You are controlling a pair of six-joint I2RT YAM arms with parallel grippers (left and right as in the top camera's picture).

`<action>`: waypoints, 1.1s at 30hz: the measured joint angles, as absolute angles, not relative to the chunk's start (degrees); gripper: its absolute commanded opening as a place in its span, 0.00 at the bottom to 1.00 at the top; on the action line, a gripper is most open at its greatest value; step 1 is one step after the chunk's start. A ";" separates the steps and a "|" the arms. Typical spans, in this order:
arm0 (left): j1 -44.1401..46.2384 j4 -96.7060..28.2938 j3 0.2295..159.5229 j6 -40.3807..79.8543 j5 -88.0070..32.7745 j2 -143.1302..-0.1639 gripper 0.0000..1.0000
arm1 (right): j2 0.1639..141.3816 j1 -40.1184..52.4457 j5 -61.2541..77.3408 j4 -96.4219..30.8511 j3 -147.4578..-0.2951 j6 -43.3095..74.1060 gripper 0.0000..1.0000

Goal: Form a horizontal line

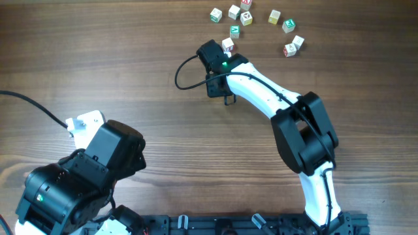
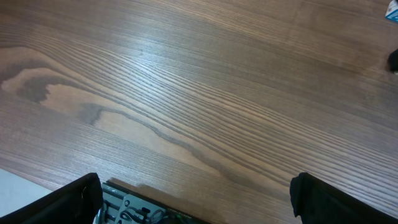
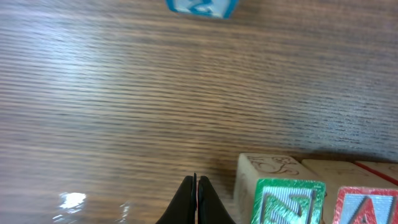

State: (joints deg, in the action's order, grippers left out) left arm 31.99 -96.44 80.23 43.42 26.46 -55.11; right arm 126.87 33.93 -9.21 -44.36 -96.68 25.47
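Alphabet cubes sit in a loose scatter near the far edge of the wooden table, not in any row. That brown, strongly grained tabletop takes up nearly everything seen from above. On the robot's left, the left arm is folded into a bulky black heap close to its base. The right arm is white with black joints. It reaches from the black base rail diagonally across the table, and its black wrist, with a green light lit on it, ends right at the near side of the scatter.

The left gripper is spread wide. Its two black fingers stand at opposite bottom corners of its wrist view with bare wood and part of the black base rail between them, and it has hold of nothing. The right gripper is pressed fully closed, the two thin tips meeting with no gap and nothing caught between them.

Just to the right of those closed tips stands a green-lettered cube, with pale wood on its side and a scrolled engraving on top. Right beside it, further right, is a red-lettered cube, cut off by the frame edge; whether the two touch I cannot tell. Well ahead of the gripper, a blue-lettered cube is blurred at the top of the view. From above, one cube lies just beside the right wrist, and the rest fan out beyond it in a ragged arc.
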 measured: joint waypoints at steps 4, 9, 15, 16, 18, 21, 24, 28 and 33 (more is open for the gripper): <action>31.99 -96.47 80.23 43.42 26.46 -55.11 1.00 | 122.50 33.91 -8.12 -44.71 -96.82 25.50 0.04; 31.99 -96.47 80.23 43.42 26.46 -55.11 1.00 | 113.45 32.29 -9.50 -48.16 -98.28 26.33 0.04; 31.99 -96.47 80.23 43.42 26.46 -55.11 1.00 | 110.67 24.16 -13.30 -52.34 -98.39 27.44 0.05; 31.99 -96.47 80.23 43.42 26.46 -55.11 1.00 | 110.67 22.39 -13.63 -52.40 -97.54 27.66 0.05; 31.99 -96.47 80.23 43.42 26.44 -55.11 1.00 | 110.67 19.46 -14.22 -52.25 -95.74 27.97 0.04; 31.99 -96.47 80.23 43.42 26.46 -55.11 1.00 | 110.69 15.79 -14.24 -48.93 -91.26 28.10 0.04; 31.99 -96.47 80.23 43.42 26.46 -55.11 1.00 | 110.69 14.57 -13.30 -44.14 -86.24 28.10 0.05; 31.99 -96.47 80.23 43.42 26.46 -55.11 1.00 | 111.48 14.59 -11.31 -38.54 -80.53 28.10 0.05; 31.99 -96.47 80.23 43.42 26.46 -55.11 1.00 | 114.72 14.63 -7.84 -36.42 -78.98 28.08 0.05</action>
